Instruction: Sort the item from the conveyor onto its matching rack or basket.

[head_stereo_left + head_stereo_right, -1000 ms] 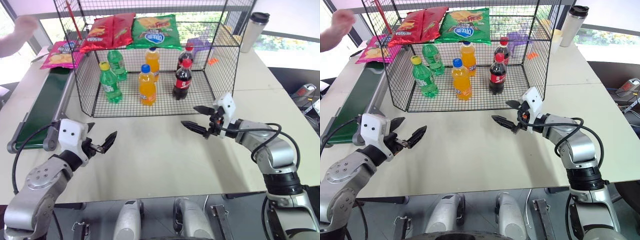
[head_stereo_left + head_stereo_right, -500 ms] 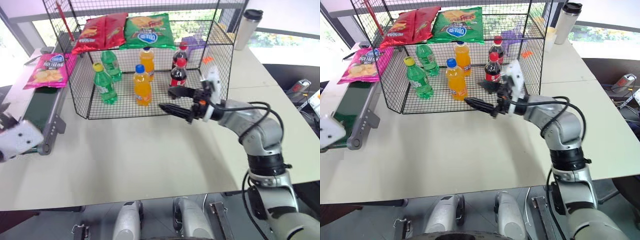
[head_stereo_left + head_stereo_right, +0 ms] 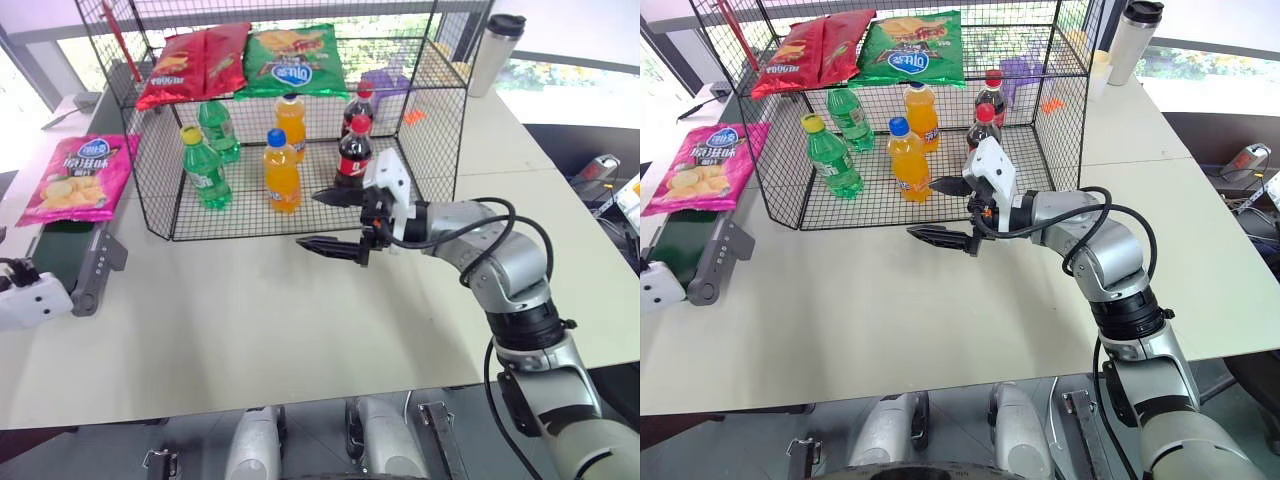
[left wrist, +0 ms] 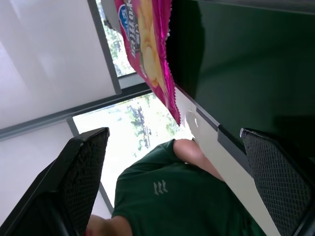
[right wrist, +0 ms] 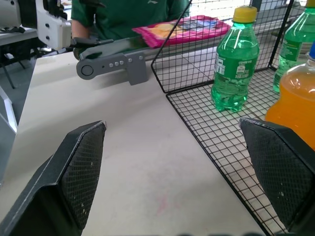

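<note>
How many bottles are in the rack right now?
6, all on the rack's lower level: green bottles, orange bottles, cola bottles. None looks hidden.

One pink snack bag (image 3: 72, 178), two red chip bags (image 3: 192, 62), one green chip bag (image 3: 292, 62), two green bottles (image 3: 204, 166), two orange bottles (image 3: 282, 170), two cola bottles (image 3: 354, 152), one wire rack (image 3: 440, 120), one conveyor (image 3: 72, 262), one tumbler (image 3: 494, 52)
</note>
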Controlling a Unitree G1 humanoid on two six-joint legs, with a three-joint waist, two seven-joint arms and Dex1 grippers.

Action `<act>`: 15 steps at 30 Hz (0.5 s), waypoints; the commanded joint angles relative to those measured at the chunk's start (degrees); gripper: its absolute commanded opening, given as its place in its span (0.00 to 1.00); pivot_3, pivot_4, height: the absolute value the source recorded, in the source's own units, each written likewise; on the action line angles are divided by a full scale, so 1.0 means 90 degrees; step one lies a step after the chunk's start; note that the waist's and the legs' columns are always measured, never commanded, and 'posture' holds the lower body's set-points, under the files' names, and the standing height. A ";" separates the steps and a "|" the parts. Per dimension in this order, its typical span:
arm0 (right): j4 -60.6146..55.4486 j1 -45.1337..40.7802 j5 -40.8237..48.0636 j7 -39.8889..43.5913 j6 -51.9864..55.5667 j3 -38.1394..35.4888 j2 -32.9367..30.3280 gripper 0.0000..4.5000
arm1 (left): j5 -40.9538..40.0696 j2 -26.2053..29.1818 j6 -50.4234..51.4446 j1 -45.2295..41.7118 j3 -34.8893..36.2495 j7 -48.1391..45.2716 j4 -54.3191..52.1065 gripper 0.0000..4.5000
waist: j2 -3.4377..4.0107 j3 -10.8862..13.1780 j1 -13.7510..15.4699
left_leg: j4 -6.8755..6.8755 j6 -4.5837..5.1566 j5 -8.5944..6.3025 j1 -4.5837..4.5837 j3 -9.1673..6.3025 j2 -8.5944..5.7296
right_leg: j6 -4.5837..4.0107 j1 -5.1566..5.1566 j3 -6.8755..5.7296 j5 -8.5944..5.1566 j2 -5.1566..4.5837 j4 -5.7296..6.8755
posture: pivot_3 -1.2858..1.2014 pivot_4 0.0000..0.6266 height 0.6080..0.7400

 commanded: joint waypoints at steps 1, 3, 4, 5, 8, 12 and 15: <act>-0.0306 -0.0011 0.0001 -0.0033 -0.0074 -0.0155 -0.0052 1.00 | 0.0136 -0.0048 -0.0060 -0.0186 -0.0048 0.0162 0.0061 0.99 | 0.0000 0.0000 0.0000 | 0.0001 0.0000 0.0000 0.0000 0.0000 0.0000 | 0.0000 0.0000 0.0000 0.0000 0.0000 0.0001 | 0.52 0.24 1.00; -0.0331 0.0006 0.0000 -0.0063 -0.0066 -0.0171 -0.0059 1.00 | 0.0194 -0.0080 -0.0092 -0.0310 -0.0125 0.0204 0.0089 0.99 | -0.0001 0.0000 0.0004 | 0.0002 0.0000 0.0000 0.0000 0.0000 0.0000 | 0.0001 0.0000 0.0000 0.0000 0.0000 0.0001 | 0.52 0.24 1.00; -0.0348 0.0015 0.0000 -0.0091 -0.0061 -0.0173 -0.0050 1.00 | 0.0230 -0.0078 -0.0123 -0.0402 -0.0193 0.0249 0.0108 0.99 | -0.0001 -0.0001 0.0002 | 0.0003 0.0000 0.0000 0.0000 0.0000 0.0000 | 0.0001 0.0001 0.0000 0.0001 -0.0001 0.0001 | 0.52 0.24 1.00; -0.0359 0.0020 0.0000 -0.0112 -0.0057 -0.0173 -0.0044 1.00 | 0.0256 -0.0079 -0.0147 -0.0469 -0.0239 0.0277 0.0123 0.99 | -0.0001 -0.0001 0.0005 | 0.0003 0.0000 0.0000 0.0000 0.0001 0.0000 | 0.0006 0.0001 0.0000 0.0004 -0.0001 0.0001 | 0.52 0.24 1.00; -0.0395 0.0042 0.0013 -0.0160 -0.0047 -0.0189 -0.0053 1.00 | 0.0255 -0.0122 -0.0133 -0.0623 -0.0418 0.0178 0.0147 0.99 | -0.0002 -0.0001 0.0004 | 0.0005 0.0000 0.0000 0.0000 0.0001 0.0000 | 0.0011 0.0001 0.0000 0.0007 0.0000 0.0005 | 0.52 0.24 1.00; -0.0455 0.0082 0.0022 -0.0209 -0.0023 -0.0211 -0.0082 1.00 | 0.0247 -0.0163 -0.0128 -0.0838 -0.0631 0.0127 0.0260 0.99 | -0.0003 -0.0002 0.0003 | 0.0006 0.0000 0.0000 0.0001 0.0001 0.0000 | 0.0014 0.0001 0.0000 0.0008 0.0000 0.0010 | 0.52 0.24 1.00; -0.0502 0.0105 0.0015 -0.0247 0.0002 -0.0222 -0.0098 1.00 | 0.0287 -0.0155 -0.0095 -0.1098 -0.0802 0.0166 0.0370 0.99 | -0.0004 -0.0003 0.0017 | 0.0008 0.0001 0.0001 0.0004 0.0001 0.0000 | 0.0016 0.0001 0.0000 0.0009 0.0000 0.0018 | 0.52 0.24 1.00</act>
